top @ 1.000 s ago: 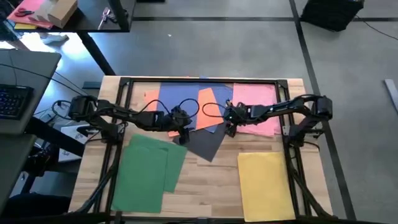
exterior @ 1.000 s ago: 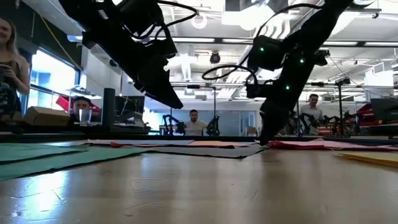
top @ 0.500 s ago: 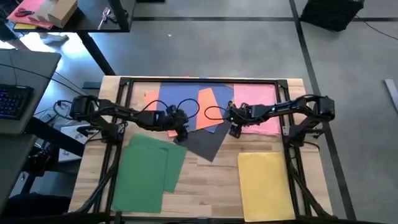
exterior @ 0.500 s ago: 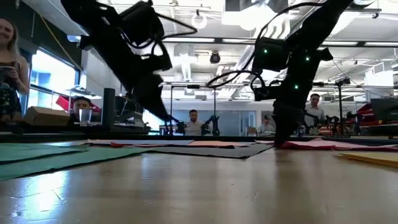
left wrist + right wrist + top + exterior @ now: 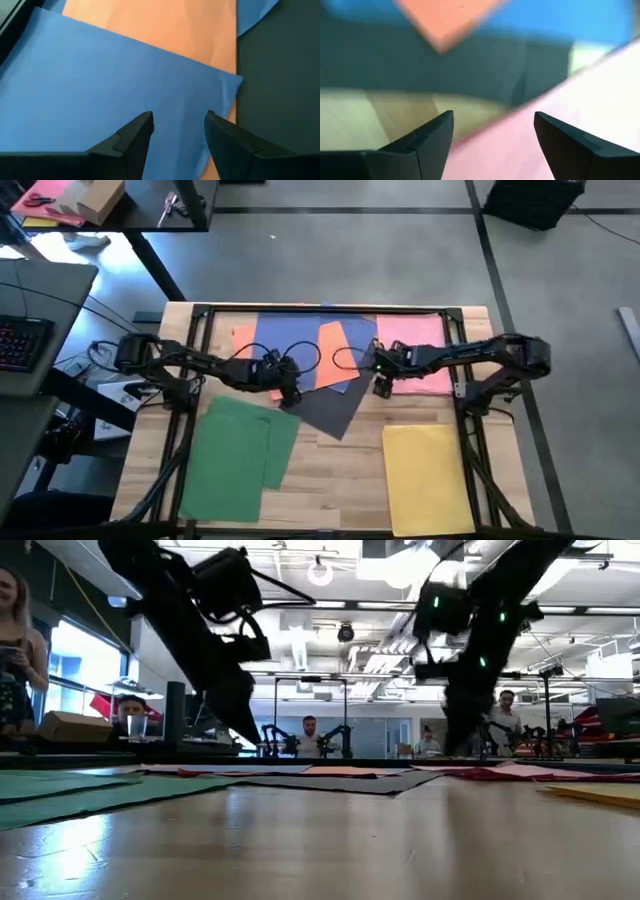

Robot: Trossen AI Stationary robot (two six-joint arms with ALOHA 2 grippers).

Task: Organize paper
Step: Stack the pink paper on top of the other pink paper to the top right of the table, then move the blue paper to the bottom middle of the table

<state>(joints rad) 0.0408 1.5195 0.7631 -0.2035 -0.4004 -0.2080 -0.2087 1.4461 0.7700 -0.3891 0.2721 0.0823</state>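
2 grippers empty, fingers apart: left gripper (image 5: 290, 393) over blue sheet (image 5: 100, 85), right gripper (image 5: 381, 388) at pink sheet (image 5: 420, 345) edge.

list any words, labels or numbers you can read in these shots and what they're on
None can be read.
The green sheets, yellow sheet, pink sheet, blue sheet, orange sheet and dark grey sheet are all plain and unprinted.
The keyboard beside the table has keys far too small to read.
Nothing legible shows in the room behind.

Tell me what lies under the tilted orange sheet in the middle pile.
The orange sheet lies on blue paper, whose lower corner overlaps the dark grey sheet. Whatever else lies beneath it is covered.
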